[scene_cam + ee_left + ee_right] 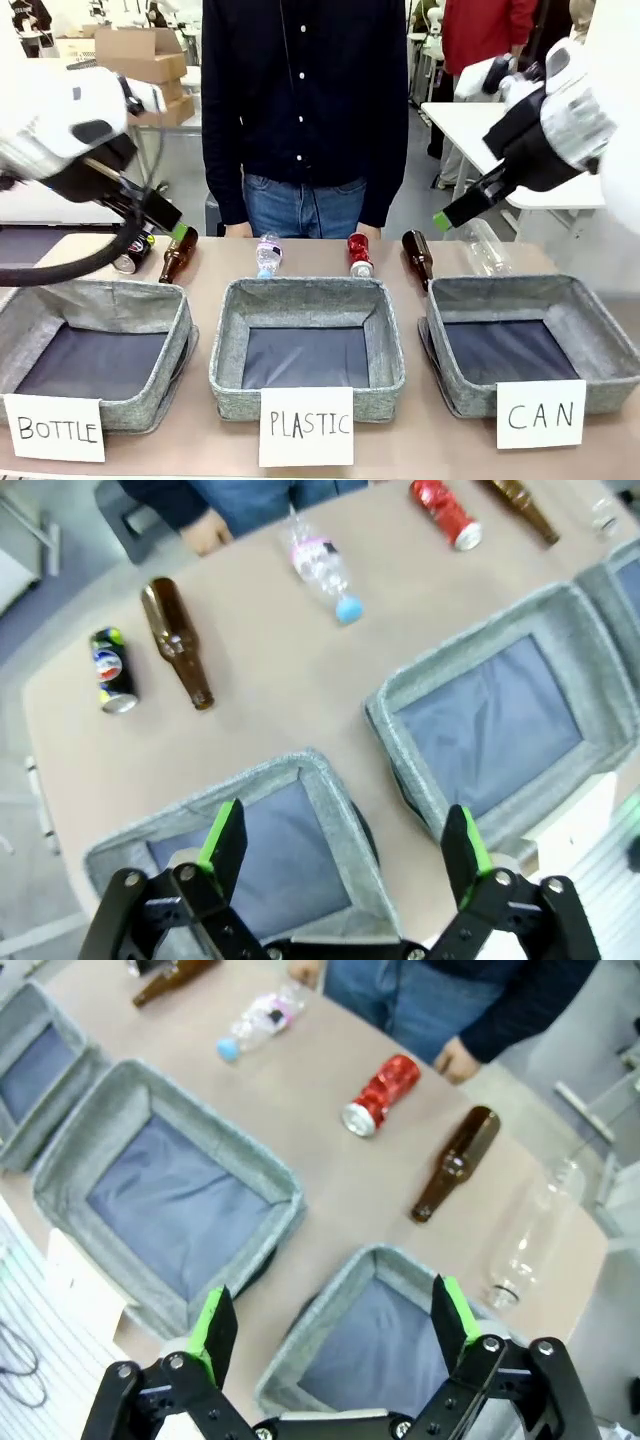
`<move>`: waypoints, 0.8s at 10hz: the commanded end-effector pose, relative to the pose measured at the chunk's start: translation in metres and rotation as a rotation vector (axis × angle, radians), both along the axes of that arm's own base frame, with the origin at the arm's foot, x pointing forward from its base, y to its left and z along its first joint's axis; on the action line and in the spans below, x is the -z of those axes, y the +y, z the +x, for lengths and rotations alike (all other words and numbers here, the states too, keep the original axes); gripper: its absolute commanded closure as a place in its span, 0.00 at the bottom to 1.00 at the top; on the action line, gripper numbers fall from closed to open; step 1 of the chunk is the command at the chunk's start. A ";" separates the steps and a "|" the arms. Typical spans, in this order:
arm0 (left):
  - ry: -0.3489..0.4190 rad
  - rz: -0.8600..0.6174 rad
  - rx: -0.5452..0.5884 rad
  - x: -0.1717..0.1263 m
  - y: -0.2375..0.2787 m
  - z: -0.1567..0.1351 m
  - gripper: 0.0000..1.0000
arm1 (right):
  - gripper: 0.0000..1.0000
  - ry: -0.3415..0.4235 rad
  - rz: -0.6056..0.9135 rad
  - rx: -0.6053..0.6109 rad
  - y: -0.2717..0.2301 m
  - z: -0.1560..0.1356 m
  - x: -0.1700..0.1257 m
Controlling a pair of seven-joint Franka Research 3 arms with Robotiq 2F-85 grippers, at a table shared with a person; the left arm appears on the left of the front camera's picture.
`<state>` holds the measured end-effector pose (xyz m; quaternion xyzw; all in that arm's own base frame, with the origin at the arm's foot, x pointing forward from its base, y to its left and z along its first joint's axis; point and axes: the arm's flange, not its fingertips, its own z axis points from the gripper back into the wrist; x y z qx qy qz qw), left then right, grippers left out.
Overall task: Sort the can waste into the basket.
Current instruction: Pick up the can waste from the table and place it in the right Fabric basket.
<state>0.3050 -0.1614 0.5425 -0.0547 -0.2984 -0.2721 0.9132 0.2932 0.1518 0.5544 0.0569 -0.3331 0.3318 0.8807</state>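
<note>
The black Pepsi can lies at the table's far left, and the left wrist view has it beside a brown bottle. The red can lies at the far middle, in front of the person; it is also in both wrist views. The grey basket with the "CAN" card stands at the right and holds nothing. My left gripper hangs open above the left basket. My right gripper hangs open above the CAN basket.
Baskets marked "BOTTLE" and "PLASTIC" stand left and middle. Brown glass bottles, a small plastic bottle and a clear bottle lie along the far edge. The person stands close behind, hands at the table edge.
</note>
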 end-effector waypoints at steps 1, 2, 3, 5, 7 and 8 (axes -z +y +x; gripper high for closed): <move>-0.007 -0.203 0.129 -0.020 0.015 -0.014 0.00 | 0.00 0.094 0.291 0.026 -0.022 -0.008 -0.016; 0.022 -0.410 0.185 -0.026 0.042 -0.017 0.00 | 0.00 0.250 0.575 0.110 -0.050 -0.009 -0.022; 0.088 -0.648 0.266 -0.025 0.076 -0.018 0.00 | 0.00 0.420 0.798 0.138 -0.083 -0.012 -0.021; 0.214 -1.004 0.229 0.004 0.129 -0.005 0.00 | 0.00 0.613 1.157 0.262 -0.153 -0.011 -0.002; 0.286 -1.138 0.122 0.041 0.168 0.005 0.00 | 0.00 0.562 1.279 0.344 -0.184 -0.013 0.009; 0.322 -1.194 0.076 0.058 0.181 0.010 0.00 | 0.00 0.527 1.287 0.349 -0.188 -0.013 0.009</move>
